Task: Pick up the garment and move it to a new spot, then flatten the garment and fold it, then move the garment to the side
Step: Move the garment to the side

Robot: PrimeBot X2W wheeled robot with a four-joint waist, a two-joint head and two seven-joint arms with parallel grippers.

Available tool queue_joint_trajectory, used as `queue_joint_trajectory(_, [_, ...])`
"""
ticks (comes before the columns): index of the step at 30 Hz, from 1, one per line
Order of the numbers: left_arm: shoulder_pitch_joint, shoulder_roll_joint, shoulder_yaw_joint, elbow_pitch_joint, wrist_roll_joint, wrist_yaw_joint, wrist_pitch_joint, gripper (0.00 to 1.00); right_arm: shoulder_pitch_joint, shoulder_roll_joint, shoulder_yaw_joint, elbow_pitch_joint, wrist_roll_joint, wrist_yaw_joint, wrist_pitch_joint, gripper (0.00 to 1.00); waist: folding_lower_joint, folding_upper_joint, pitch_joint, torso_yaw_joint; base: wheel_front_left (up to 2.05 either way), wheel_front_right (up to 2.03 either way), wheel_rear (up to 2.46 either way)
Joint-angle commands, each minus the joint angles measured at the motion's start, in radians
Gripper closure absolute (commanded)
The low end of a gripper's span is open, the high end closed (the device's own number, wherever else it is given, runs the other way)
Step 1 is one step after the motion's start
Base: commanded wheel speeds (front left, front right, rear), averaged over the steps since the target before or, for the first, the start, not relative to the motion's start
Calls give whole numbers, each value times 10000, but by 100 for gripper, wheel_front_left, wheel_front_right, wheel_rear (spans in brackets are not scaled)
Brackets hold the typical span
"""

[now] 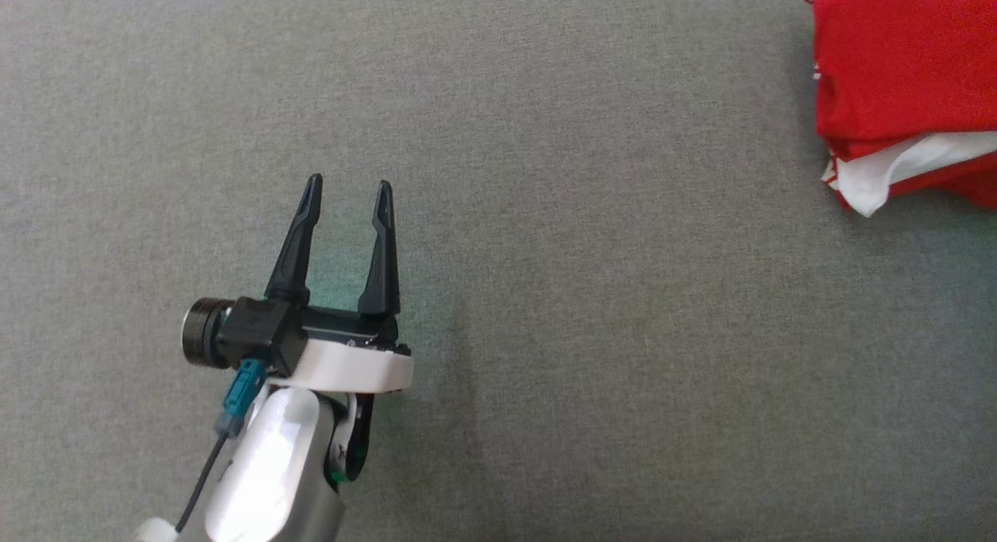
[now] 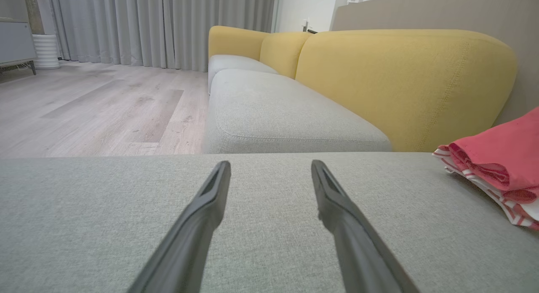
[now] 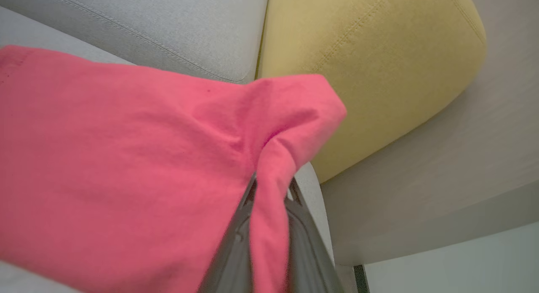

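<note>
Right gripper (image 3: 271, 187): dark fingers pinch a fold of the folded red cloth garment with white trim (image 1: 903, 82), which lies at the right edge of the flat grey woven seat cushion (image 1: 545, 293). Left gripper (image 1: 348, 188): fingers spread, empty, well apart from the garment, bare cushion all round. Yellow upholstered backrest (image 2: 404, 82) rises near the garment. Pale wood floor (image 2: 84, 112) lies past the cushion's edge.

Head: down onto cushion (image 1: 623, 332)
My left wrist: low, toward sofa (image 2: 404, 82)
My right wrist: against garment (image 3: 126, 158)
Shared: garment
</note>
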Motion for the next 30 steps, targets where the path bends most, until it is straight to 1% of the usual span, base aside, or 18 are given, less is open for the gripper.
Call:
queue_joint_trajectory(1, [-346,35,313,-273,4,-11,-93,0,-55,-466,-118,-168,-68,-7,7,100,-1,0,20,10,0,0,0])
queue_joint_trajectory(7, [-437,35,290,-261,29,-7,-93,0,32,-422,-741,164,-318,-7,119,100,-1,0,121,29,0,0,0])
queue_joint_trajectory(8, [-463,35,297,-251,48,-10,-93,0,25,-369,-990,205,-409,-7,120,31,-1,0,149,31,0,0,0])
queue_joint_trajectory(9, [-478,35,308,-244,54,-13,-93,0,20,-329,-1161,214,-466,-7,93,0,-1,0,155,29,0,0,0])
queue_joint_trajectory(16, [-417,35,425,-68,-153,12,-93,0,66,184,-1817,-155,-935,-7,-56,0,-1,0,-198,-63,0,0,0])
queue_joint_trajectory(20, [-317,35,497,-58,-194,3,-93,0,166,704,-2080,-724,-1163,-7,-142,0,-1,0,-675,-135,0,0,0])
queue_joint_trajectory(24, [-156,35,693,-120,-204,-10,-93,0,470,1600,-2291,-1622,-1103,-7,-312,0,-1,0,-1234,-191,0,0,0])
queue_joint_trajectory(30, [267,35,913,-168,-377,-82,-93,0,1298,3096,-2578,-3341,-649,-7,-662,0,-1,0,-2136,-162,0,0,0])
